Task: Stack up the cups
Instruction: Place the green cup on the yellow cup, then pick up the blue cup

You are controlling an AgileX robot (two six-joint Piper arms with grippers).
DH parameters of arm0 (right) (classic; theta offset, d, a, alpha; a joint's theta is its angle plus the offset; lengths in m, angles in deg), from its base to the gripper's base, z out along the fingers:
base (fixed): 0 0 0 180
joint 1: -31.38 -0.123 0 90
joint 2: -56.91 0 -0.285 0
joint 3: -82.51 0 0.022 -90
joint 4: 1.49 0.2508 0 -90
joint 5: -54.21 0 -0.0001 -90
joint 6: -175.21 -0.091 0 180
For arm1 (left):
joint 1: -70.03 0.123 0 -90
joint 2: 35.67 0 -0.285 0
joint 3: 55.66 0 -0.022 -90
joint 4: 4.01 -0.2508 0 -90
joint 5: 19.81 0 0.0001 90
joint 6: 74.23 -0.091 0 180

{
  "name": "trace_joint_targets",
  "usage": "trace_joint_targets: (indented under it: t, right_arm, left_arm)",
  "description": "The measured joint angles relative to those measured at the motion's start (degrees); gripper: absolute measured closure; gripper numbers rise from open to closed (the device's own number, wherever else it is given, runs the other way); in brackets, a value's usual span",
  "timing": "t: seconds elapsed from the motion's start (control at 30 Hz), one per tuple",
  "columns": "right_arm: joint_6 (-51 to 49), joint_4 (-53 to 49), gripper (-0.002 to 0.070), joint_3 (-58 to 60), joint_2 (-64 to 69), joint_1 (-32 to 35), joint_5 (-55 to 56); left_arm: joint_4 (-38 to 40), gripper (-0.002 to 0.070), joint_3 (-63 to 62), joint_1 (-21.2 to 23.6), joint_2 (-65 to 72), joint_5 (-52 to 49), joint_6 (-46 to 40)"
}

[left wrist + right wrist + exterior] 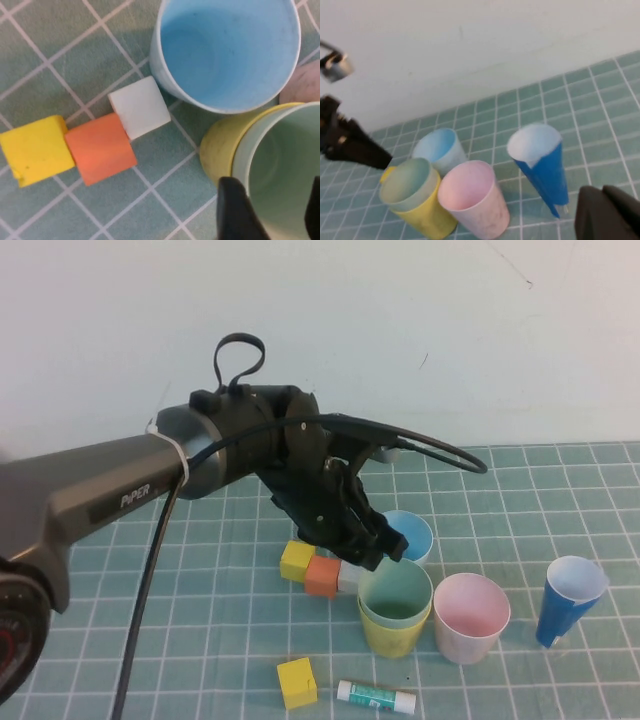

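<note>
A green cup [396, 590] sits nested inside a yellow cup [388, 637] at the table's middle. A light blue cup [412, 533] stands just behind them and a pink cup [471, 616] to their right. My left gripper [388, 543] hovers over the green cup's rear rim, open and empty. In the left wrist view the gripper [275, 210] has its dark fingers [240, 212] spread over the green cup [280, 165], with the yellow cup [220, 150] and the light blue cup [225, 50] beside it. My right gripper [607, 215] is shut and empty, off to the right of the cups.
A taller dark blue cup [568, 598] with a white inside stands right of the pink cup. A yellow [297, 560], an orange [322, 576] and a white block [347, 578] lie in a row left of the stack. Another yellow block [297, 682] and a glue stick [376, 696] lie near the front.
</note>
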Motion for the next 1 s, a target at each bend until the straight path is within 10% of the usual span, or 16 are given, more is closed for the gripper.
trace_joint_targets:
  t: [0.3,1.0]
  right_arm:
    - [10.90,0.00,0.0679,-16.23,10.52,0.00,-11.38]
    - [40.65,1.13,0.0679,-57.56,66.36,-0.80,-40.28]
  left_arm:
    - [-9.49,0.0657,-0.10,0.00,-10.59,-2.43,0.39]
    - [-10.31,0.0673,41.28,0.00,-54.95,4.33,6.03]
